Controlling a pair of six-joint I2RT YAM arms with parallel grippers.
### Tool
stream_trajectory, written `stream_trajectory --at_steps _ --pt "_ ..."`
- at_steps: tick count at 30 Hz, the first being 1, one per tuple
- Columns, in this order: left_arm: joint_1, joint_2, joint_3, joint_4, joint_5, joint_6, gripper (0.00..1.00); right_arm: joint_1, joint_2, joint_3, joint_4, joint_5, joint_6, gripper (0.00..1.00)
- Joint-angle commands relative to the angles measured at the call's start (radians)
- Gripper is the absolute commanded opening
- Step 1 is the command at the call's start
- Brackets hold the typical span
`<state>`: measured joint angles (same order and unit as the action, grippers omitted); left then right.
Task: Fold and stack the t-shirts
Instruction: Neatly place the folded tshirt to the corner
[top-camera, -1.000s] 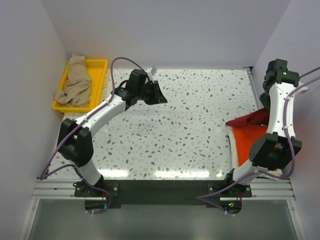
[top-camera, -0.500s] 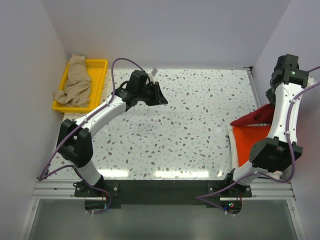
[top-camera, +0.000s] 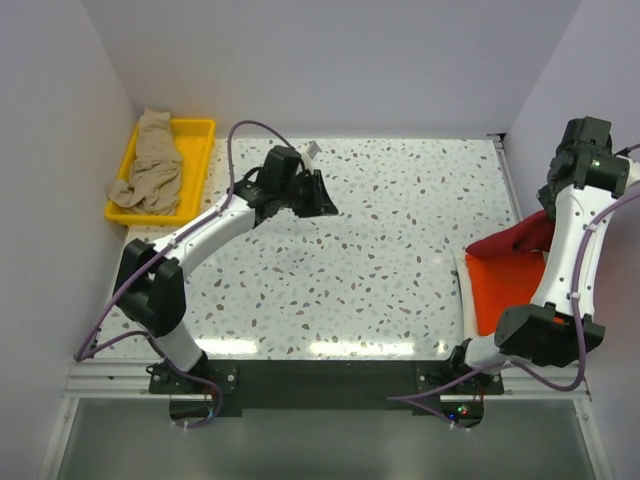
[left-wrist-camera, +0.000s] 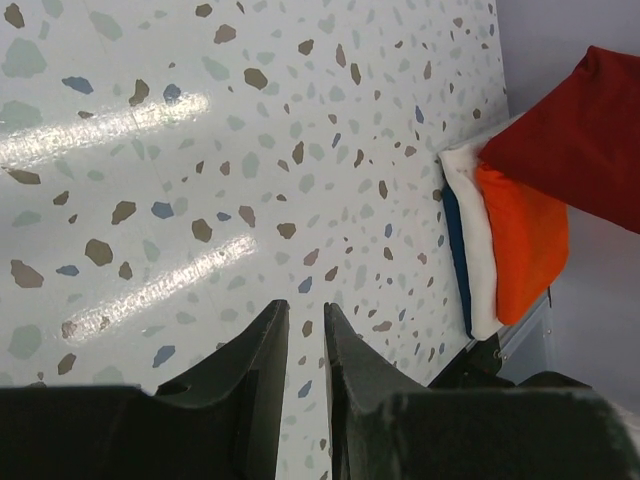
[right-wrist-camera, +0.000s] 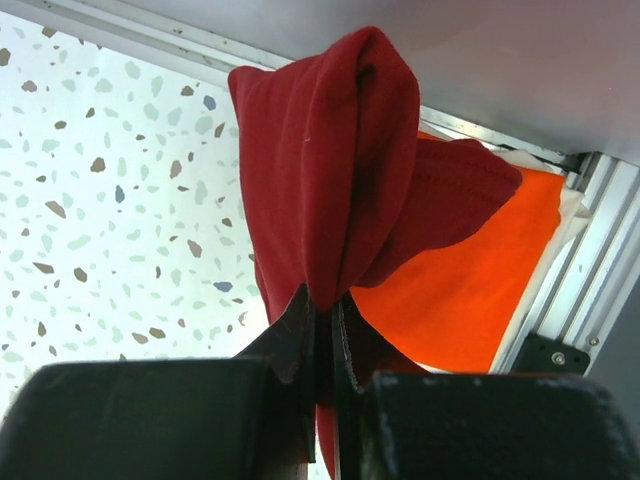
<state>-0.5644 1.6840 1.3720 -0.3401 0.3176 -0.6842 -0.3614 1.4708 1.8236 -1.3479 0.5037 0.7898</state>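
Right gripper (right-wrist-camera: 322, 305): jaws pressed together on a bunched fold of the dark red t-shirt (right-wrist-camera: 320, 170); arm raised high at the right edge of the table (top-camera: 400, 220), close to the side wall

Dark red t-shirt: lifted by that pinch, hanging in a hood-like drape; its lower end trails onto the far edge of the stack beneath

Orange t-shirt (right-wrist-camera: 470, 270): folded flat, top of the stack at the table's near-right corner, beside the metal rail; partly covered by the red cloth

White t-shirt (left-wrist-camera: 475, 270): folded, directly under the orange one, its edge showing along the stack's left side; a dark blue strip shows beneath it in the left wrist view, nature unclear

Left gripper (left-wrist-camera: 303, 315): fingers a narrow gap apart, nothing between them, speckled tabletop visible through the gap; held above the middle of the table, well apart from the stack

Tan-beige t-shirt (top-camera: 155, 160): crumpled, unfolded, lying in the yellow tray (top-camera: 195, 130) and draped over its left side

Yellow tray: far-left corner, against the left wall, on the tabletop

Table: white terrazzo pattern with brown and blue flecks, glare streaks toward the near edge
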Motion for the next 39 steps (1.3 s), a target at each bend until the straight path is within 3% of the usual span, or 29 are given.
stream_trajectory --at_steps 1,11,12,13,14,16,22,33,37,39 --pt "-0.020 -0.050 -0.024 0.010 -0.014 0.009 0.25 -0.011 -0.075 -0.035 -0.215 0.006 -0.021 0.00" --pt "-0.063 -0.078 -0.129 0.088 -0.003 -0.005 0.25 -0.019 -0.225 -0.234 -0.215 0.016 -0.018 0.00" --pt "-0.068 -0.087 -0.137 0.093 -0.002 -0.005 0.26 -0.020 -0.246 -0.245 -0.223 0.015 -0.021 0.06" --pt "-0.068 -0.092 -0.145 0.098 0.000 -0.002 0.26 -0.021 -0.256 -0.257 -0.226 0.012 -0.023 0.19" --pt "-0.068 -0.098 -0.157 0.104 0.000 0.002 0.26 -0.021 -0.270 -0.276 -0.229 0.007 -0.021 0.65" --pt "-0.069 -0.119 -0.169 0.110 0.001 0.002 0.27 -0.021 -0.299 -0.285 -0.243 -0.001 -0.027 0.99" --pt "-0.069 -0.167 -0.185 0.102 -0.002 0.011 0.28 -0.021 -0.331 -0.279 -0.212 -0.083 -0.098 0.99" --pt "-0.066 -0.302 -0.238 0.087 -0.051 0.038 0.31 -0.013 -0.556 -0.552 0.209 -0.617 -0.256 0.99" --pt "-0.066 -0.359 -0.269 0.081 -0.107 0.063 0.32 0.047 -0.560 -0.612 0.285 -0.651 -0.251 0.99" --pt "-0.060 -0.386 -0.289 0.078 -0.124 0.069 0.33 0.158 -0.555 -0.650 0.348 -0.605 -0.213 0.99"
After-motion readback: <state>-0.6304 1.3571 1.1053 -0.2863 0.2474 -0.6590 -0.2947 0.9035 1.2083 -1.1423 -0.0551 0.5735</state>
